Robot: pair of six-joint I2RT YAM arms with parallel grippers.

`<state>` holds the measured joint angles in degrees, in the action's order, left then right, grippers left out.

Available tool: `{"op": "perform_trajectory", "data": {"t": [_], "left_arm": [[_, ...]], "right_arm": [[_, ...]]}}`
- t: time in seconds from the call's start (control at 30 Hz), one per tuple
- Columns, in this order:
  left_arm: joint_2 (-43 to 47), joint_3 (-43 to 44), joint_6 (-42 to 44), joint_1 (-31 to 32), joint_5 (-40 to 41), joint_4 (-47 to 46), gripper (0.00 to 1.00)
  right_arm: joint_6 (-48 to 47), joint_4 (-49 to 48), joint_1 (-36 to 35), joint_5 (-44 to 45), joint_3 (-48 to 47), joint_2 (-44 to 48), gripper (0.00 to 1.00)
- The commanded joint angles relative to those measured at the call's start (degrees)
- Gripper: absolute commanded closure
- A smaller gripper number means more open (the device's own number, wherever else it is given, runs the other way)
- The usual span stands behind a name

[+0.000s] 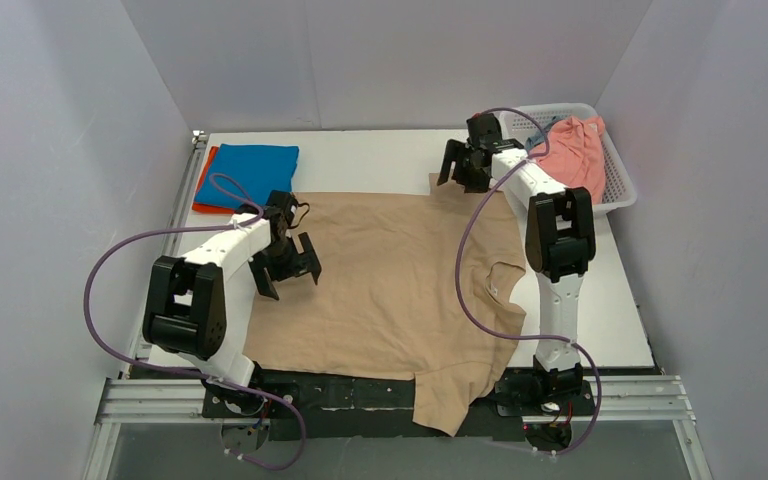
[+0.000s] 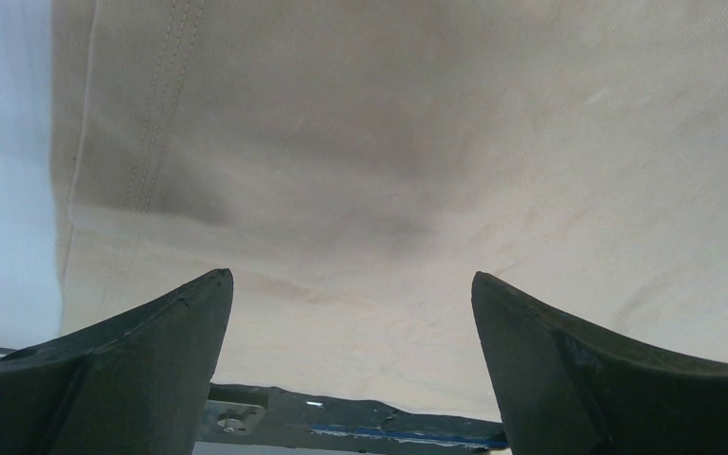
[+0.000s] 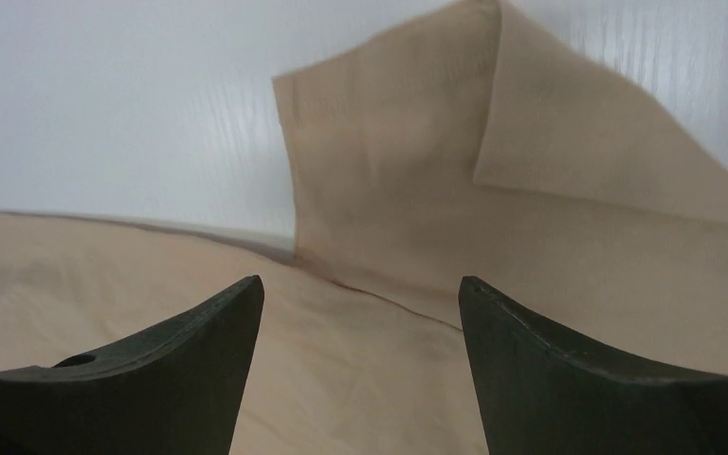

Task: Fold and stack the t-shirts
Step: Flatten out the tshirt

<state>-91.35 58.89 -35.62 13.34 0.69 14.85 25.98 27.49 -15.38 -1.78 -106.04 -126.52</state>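
My right pincer [image 1: 466, 167], spread and empty, has the far sleeve [image 3: 389, 142] of the beige shirt [image 1: 390, 280] just ahead at 12 o'clock, nearer than my left pincer [image 1: 288, 268], which is also spread.

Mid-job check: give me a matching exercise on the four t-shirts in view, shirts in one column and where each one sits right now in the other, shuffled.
Column one
1. beige t-shirt
2. blue t-shirt
3. pink t-shirt
4. orange-red t-shirt

Column two
A. bunched in the white basket at the far right
B. folded, on top of another shirt at the far left
C. spread open across the middle of the table
D. under another shirt, only its edges showing

Pairs: 1-C, 2-B, 3-A, 4-D
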Motion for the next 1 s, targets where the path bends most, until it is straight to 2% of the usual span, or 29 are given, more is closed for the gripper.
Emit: {"op": "perform_trajectory", "data": {"t": [0.0,0.1,0.4,0.57,0.67,0.8,0.97], "left_arm": [[1.3,-0.1,0.2,-0.1,1.7,6.8,0.02],[0.7,-1.3,0.0,-0.1,2.5,6.6,0.02],[-2.4,-5.8,-1.2,-1.2,2.4,4.9,0.02],[-2.4,-11.8,-3.5,-6.2,-5.9,-0.5,0.02],[-2.4,-13.5,-3.4,-8.2,-6.7,-1.1,0.02],[-2.1,-13.5,-2.6,-8.4,-6.5,-0.9,0.02],[-0.9,-11.7,-2.5,-8.4,-6.8,-0.1,0.02]], "right_arm": [[-1.9,-0.6,0.5,-1.4,3.9,1.9,0.17],[-2.2,2.1,0.9,-1.0,1.0,-1.3,0.17],[-0.7,1.2,3.4,0.7,-7.5,-8.8,0.17],[2.0,5.5,5.8,-0.2,-18.1,-14.4,0.18],[2.2,7.0,6.9,-1.7,-24.7,-17.5,0.2],[0.1,3.3,6.9,4.5,-26.8,-17.3,0.2],[-5.3,1.6,6.9,5.1,-27.3,-15.4,0.2]]}}
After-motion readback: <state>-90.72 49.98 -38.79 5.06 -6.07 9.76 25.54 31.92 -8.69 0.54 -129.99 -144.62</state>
